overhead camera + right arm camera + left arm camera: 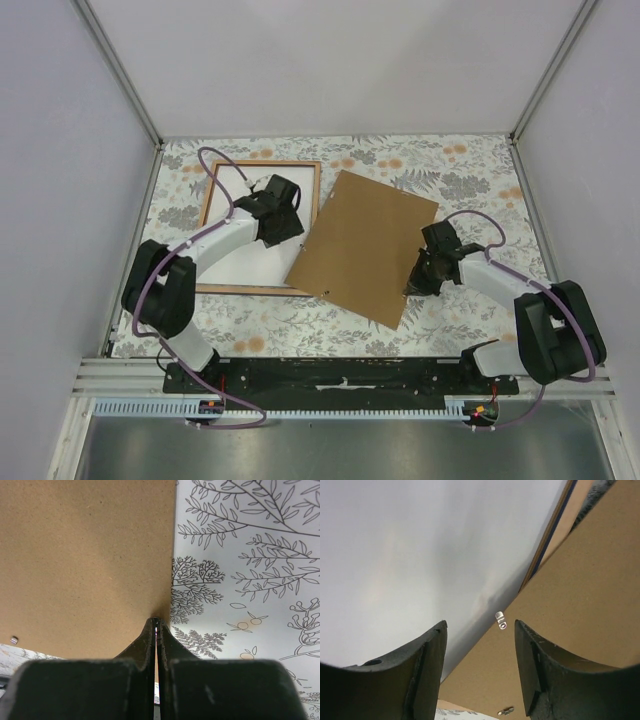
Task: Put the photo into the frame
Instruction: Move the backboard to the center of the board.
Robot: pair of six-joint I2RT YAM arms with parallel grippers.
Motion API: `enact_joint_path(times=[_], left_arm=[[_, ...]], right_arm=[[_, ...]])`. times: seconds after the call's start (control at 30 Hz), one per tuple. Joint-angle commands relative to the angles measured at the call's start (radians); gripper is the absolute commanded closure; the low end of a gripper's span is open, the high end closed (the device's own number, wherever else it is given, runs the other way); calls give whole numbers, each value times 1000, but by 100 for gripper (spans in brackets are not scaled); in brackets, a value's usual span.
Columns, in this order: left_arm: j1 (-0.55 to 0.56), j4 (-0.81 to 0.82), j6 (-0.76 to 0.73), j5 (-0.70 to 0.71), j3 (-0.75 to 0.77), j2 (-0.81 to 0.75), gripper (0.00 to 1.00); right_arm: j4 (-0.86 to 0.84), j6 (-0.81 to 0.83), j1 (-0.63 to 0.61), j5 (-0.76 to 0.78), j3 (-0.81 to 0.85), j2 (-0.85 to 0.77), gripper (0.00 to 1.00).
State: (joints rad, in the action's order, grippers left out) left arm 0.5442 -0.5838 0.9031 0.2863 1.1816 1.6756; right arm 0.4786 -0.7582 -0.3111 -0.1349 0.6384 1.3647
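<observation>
Poised over the white back of the photo [410,555], your left end effector [480,625] has its fingers spread with nothing between them. The print lies face down inside the frame [290,163] at the upper left of the overhead view. At centre, the brown backing board [365,245] sits askew on the flowered worktop [450,165], its left corner riding over the frame's lower right rim. Your right end effector [156,621] is pressed together on the board's right edge. Watch that overlap: judged from here, any pull or swing of the board could drag its corner across the rim, shoving the frame or lifting and creasing the loose print. A small metal tab [500,620] shows right at the board's edge in the left wrist view, and it may snag paper or board if either slides over it. The thin pinch on the right is another weak point, since the board could pivot or slip free once raised. Whether the print sits flat in its recess cannot be told.
</observation>
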Motion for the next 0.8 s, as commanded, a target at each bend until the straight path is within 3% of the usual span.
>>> enact_joint_path(times=[0.0,0.3,0.77], left_arm=[[-39,174,-309,-237,-28,-42,39],[-136,197,-490,-559,-68,-16,43],[-167,131,-569,-641,-102,33,37]], right_arm=[[-29,29,-5,40,38,31,100],[-26,77,-5,75,75,83,100],[-40,106,-5,66,109,132,100]])
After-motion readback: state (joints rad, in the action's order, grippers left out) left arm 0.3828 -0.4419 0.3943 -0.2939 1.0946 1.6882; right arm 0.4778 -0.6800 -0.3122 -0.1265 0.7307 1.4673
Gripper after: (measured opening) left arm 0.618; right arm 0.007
